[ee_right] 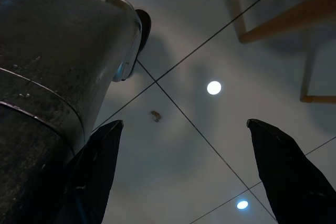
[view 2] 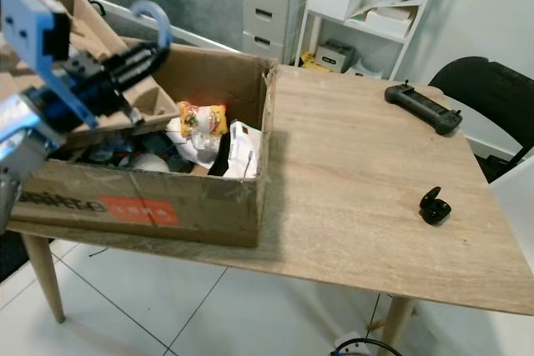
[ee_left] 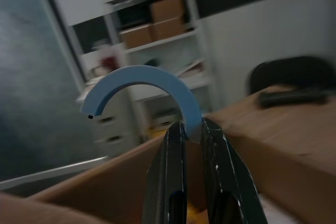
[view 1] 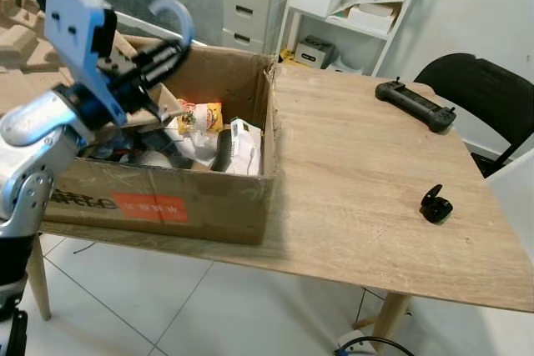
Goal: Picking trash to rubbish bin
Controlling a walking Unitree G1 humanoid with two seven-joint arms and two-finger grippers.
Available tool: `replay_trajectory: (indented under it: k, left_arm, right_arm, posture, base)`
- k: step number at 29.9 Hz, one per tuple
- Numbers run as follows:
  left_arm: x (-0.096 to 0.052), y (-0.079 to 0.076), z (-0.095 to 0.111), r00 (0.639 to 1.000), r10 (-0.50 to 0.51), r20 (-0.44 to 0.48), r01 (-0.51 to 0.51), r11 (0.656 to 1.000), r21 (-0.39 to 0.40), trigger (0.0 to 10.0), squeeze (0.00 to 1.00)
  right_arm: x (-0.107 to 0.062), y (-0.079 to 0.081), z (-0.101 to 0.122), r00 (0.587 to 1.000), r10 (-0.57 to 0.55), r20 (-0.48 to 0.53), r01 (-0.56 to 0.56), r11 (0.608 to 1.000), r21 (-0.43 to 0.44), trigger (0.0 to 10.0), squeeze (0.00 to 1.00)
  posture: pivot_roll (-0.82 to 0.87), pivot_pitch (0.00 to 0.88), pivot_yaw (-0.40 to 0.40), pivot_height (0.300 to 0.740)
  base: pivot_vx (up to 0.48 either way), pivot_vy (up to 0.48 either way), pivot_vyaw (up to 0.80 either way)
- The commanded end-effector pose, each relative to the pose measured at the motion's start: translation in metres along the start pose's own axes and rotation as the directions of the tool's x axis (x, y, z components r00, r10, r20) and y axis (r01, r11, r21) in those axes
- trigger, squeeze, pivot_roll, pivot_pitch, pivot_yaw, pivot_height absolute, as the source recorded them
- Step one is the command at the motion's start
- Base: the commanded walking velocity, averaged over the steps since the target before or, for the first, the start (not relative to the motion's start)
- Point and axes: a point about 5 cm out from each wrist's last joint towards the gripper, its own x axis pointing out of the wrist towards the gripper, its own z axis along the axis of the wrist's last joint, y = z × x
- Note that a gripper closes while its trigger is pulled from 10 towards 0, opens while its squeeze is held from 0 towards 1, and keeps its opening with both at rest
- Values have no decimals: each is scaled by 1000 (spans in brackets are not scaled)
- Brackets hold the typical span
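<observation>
My left gripper (view 1: 177, 46) is raised over the open cardboard box (view 1: 200, 202) on the table's left end and is shut on a light blue curved plastic piece (view 1: 175, 18). The wrist view shows the blue arc (ee_left: 142, 85) pinched between the two black fingers (ee_left: 170, 171). The box holds trash: a yellow snack packet (view 1: 203, 116), white wrappers (view 1: 244, 146) and dark items. My right gripper (ee_right: 181, 171) hangs idle over the tiled floor, its fingers wide open with nothing between them.
A wooden table (view 1: 367, 172) carries a black controller (view 1: 415, 104) and a small black earbud case (view 1: 435, 204). A black chair (view 1: 480, 93) stands at the far right. White drawers (view 1: 254, 2) and a shelf unit (view 1: 350, 6) line the back wall.
</observation>
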Motion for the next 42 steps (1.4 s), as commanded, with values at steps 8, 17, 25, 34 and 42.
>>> replay_trajectory:
  k: [8, 17, 25, 34, 42]
  left_arm:
    - [2, 2, -4, 989, 19, -146, 8, 983, 186, 10000, 1000]
    - [-6, 12, 11, 995, 18, -95, 1, 981, 195, 10000, 1000]
    - [-45, 44, 58, 907, 144, 395, -80, 982, -173, 10000, 0]
    - [-112, 109, 32, 650, 634, 419, -486, 770, -413, 10000, 0]
    - [-160, 130, 33, 440, 795, 417, -651, 602, -461, 10000, 0]
  right_arm:
    - [1, 5, -3, 1000, 25, -12, -25, 1000, 13, 10000, 0]
    - [2, 8, 5, 999, 38, 7, -38, 999, 5, 10000, 0]
    - [2, 8, 6, 999, 41, 9, -41, 999, 3, 10000, 0]
    - [2, 6, 7, 999, 43, 8, -43, 999, -6, 10000, 0]
    - [1, 3, 6, 999, 48, 7, -48, 999, -14, 10000, 0]
  posture:
    - [105, 68, -40, 740]
    - [112, 61, -40, 740]
    - [116, 65, -49, 740]
    - [119, 71, -54, 740]
    - [135, 74, -66, 740]
  base:
    - [0, 0, 0]
    - [0, 0, 0]
    - [0, 0, 0]
    - [0, 0, 0]
    - [0, 0, 0]
